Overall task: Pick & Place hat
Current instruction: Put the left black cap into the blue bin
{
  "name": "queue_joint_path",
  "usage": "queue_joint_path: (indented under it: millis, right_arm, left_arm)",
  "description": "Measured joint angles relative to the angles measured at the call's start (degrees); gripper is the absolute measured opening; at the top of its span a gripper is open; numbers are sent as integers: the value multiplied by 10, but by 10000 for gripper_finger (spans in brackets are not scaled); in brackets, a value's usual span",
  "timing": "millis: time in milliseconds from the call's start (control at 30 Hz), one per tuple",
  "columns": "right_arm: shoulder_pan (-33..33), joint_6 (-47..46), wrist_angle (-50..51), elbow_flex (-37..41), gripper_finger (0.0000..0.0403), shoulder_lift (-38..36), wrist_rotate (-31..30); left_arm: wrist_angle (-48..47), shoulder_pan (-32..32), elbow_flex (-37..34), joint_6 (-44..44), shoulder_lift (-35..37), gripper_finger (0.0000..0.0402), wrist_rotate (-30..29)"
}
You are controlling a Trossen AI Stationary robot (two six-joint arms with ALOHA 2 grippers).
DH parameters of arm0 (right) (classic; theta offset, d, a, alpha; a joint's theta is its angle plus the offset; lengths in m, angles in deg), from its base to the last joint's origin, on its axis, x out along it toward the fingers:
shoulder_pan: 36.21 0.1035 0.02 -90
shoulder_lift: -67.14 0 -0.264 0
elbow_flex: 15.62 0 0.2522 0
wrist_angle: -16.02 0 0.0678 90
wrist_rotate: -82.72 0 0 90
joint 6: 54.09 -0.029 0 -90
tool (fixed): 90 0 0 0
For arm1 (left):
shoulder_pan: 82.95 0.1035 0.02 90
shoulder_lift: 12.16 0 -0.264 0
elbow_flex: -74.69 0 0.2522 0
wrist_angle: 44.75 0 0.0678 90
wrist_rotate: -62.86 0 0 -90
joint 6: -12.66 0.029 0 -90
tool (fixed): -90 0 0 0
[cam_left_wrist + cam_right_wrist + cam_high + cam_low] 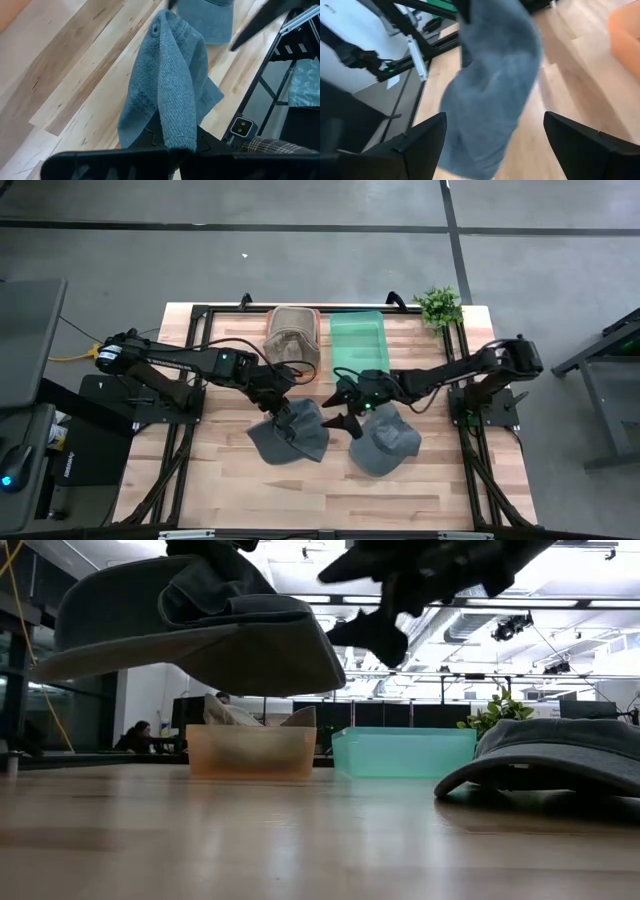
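From above, I have the left gripper near the middle of the light wooden counter, its fingers closed on a grey-blue fabric cap that hangs beneath it. Just beside it, the right gripper has its fingers spread wide with nothing between them, next to a second grey cap lying flat on the counter. At the far edge sit an orange translucent bin with a tan hat in it and a green translucent bin, side by side, with a small green plant at the corner.

At counter height, I see the held cap clear of the wood, brim tilted, while the second cap rests on the surface in front of the green bin.

Through the left wrist camera, the cap's cloth is bunched between my closed fingers and drapes away over the planks.

Through the right wrist camera, both fingers stand wide apart, with the hanging cap in view beyond them.
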Motion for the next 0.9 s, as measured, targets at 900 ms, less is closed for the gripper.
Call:
queue_joint_path:
  millis: [900]
  right_arm:
    - [-25,-54,-151,-27,328,99,107]
  left_arm:
    - [7,0,0,34,0,0,-13]
